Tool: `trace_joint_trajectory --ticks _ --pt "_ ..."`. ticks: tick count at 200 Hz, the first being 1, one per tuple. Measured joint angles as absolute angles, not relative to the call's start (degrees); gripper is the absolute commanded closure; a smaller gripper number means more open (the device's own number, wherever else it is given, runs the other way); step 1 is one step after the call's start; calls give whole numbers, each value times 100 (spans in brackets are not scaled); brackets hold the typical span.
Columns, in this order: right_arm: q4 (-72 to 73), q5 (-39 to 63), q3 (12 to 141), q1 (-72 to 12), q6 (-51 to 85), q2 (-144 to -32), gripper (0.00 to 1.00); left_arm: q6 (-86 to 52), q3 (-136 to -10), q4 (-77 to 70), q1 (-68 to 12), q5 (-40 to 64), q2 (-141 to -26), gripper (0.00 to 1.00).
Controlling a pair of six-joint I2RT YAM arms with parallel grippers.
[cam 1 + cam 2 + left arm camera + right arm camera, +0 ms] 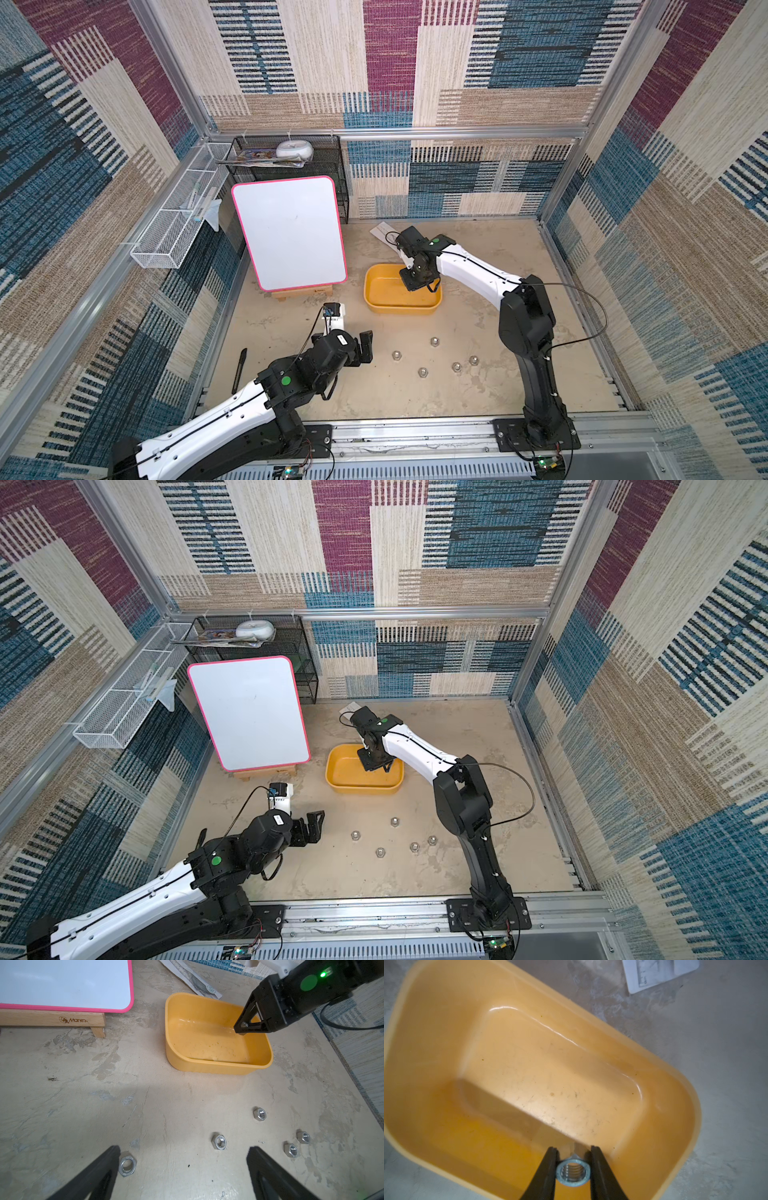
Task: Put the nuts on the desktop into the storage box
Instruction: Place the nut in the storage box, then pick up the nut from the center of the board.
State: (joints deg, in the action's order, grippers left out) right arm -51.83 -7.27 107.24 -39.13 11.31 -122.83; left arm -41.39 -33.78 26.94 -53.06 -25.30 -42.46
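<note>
Your left arm lies closest in both top views. At its end the left gripper is spread wide, well above the tabletop, with nothing between its fingers. Beyond that gripper, toward the back, a pink-edged whiteboard leans on a wooden stand.

Behind the board is a black mesh rack, with a white rounded object and some printed sheets on top. To the side of the rack, on the wall, a white wire basket holds a few slim pen-like items in one compartment. They are too small to identify.

The yellow box sits on the tabletop directly under your right gripper. Its floor shows scuffs and small specks. The right gripper is clamped on the held nut, whose hole faces the wrist camera. The nut is over the inside of the box, close to one wall.

A paper strip lies flat beyond the box. A black pen lies on the tabletop beside your left arm.

Five loose nuts show in both top views, scattered on the tabletop out in front of the left gripper and well apart from the box. In the left wrist view, one of them lies flat just beside a left fingertip.
</note>
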Motion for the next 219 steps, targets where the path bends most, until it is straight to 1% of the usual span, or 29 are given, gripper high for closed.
trace_joint_trajectory --ticks 39,49,59,68,83,88,92,95,101,110,127,171,208,219 --pt "-5201 -679 10753 -3754 1133 -12693 72 -4141 -3371 2707 -5371 -2539 -4150 0" --pt "-5203 -674 10781 -3680 1133 -12816 69 -4143 -3365 2707 -5387 -2547 -4132 0" --pt "-5212 -626 10818 -3607 1138 -12919 59 -4143 -3365 2707 -5402 -2547 -4132 0" --pt "-5223 -578 10844 -3542 1140 -12980 54 -4143 -3365 2707 -5413 -2550 -4132 0" --pt "-5240 -600 10864 -3494 1140 -12991 41 -4143 -3365 2709 -5422 -2550 -4134 0" --pt "-5238 -589 10864 -3494 1149 -12978 32 -4143 -3365 2709 -5422 -2550 -4134 0" --pt "-5236 -585 10862 -3496 1155 -12960 20 -4143 -3365 2709 -5426 -2550 -4134 0" --pt "-5238 -572 10857 -3500 1157 -12949 15 -4143 -3365 2709 -5430 -2552 -4134 0" --pt "-5223 -545 10820 -3507 1164 -12892 9 -4141 -3365 2709 -5435 -2552 -4139 0" --pt "-5225 -556 10739 -3511 1162 -12761 5 -4141 -3365 2709 -5439 -2552 -4145 0" --pt "-5157 -565 10534 -3514 1181 -12416 0 -4139 -3365 2707 -5446 -2550 -4176 0" --pt "-4919 -672 9581 -3590 1363 -11120 1 -4084 -3448 2705 -5454 -2550 -4466 0" --pt "-4582 -572 8348 -3806 1605 -9926 0 -4027 -3533 2711 -5457 -2556 -4897 0" --pt "-4497 -552 7994 -3883 1682 -9682 3 -4025 -3559 2711 -5457 -2569 -4995 0"
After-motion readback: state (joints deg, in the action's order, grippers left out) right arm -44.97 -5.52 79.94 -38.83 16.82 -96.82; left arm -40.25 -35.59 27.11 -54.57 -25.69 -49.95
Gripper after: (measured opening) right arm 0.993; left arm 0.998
